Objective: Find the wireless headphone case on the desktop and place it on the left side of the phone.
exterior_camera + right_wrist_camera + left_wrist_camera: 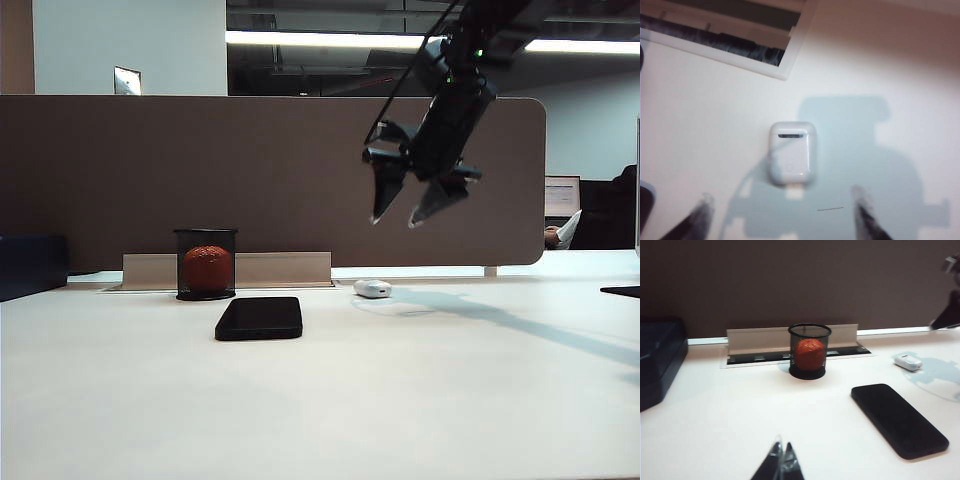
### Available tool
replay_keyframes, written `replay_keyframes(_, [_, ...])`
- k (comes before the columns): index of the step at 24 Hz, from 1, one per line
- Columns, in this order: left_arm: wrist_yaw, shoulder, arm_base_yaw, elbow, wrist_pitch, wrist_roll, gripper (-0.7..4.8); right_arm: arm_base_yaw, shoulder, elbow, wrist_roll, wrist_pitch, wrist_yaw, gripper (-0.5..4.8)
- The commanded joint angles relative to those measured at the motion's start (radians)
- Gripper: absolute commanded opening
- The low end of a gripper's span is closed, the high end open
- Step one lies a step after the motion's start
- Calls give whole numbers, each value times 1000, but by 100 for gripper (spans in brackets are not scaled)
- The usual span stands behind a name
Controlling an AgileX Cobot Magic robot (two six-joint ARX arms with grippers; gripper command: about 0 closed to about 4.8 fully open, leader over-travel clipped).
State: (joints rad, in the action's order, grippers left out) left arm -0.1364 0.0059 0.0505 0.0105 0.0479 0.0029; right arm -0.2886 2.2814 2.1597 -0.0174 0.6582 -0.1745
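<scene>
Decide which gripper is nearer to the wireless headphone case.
The right gripper: it hangs open in the air above the wireless headphone case. The left gripper hangs shut in the air, farther off, beyond the phone.

So the small white plastic headphone case sits right of the flat black phone on the white desk; the black mesh cup stands behind the phone, right gripper hanging above the case.

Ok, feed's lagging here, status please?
Right tool open, high above headphone case. Left tool shut, idle. Case lies right of phone. Nothing in the way.
</scene>
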Motion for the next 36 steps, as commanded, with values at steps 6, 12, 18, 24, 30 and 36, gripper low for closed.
replay_keyframes(6, [-11, 1, -2, 2, 13, -3, -5, -4, 61, 5, 28, -92, -51, 373])
replay_keyframes(12, [-26, 1, -2, 2, 13, -3, -5, -27, 82, 6, 32, -158, -61, 381])
replay_keyframes(18, [-25, 1, -1, 2, 13, -3, -5, -39, 102, 6, 32, -192, -32, 426])
replay_keyframes(24, [-26, 0, -1, 2, 13, -3, -6, -40, 132, 6, 32, -200, -25, 432])
replay_keyframes(30, [-26, 0, -1, 2, 13, -3, -6, -40, 158, 6, 33, -223, -26, 432])
replay_keyframes(36, [-26, 0, -1, 2, 13, -3, -5, -40, 185, 6, 40, -233, -25, 431])
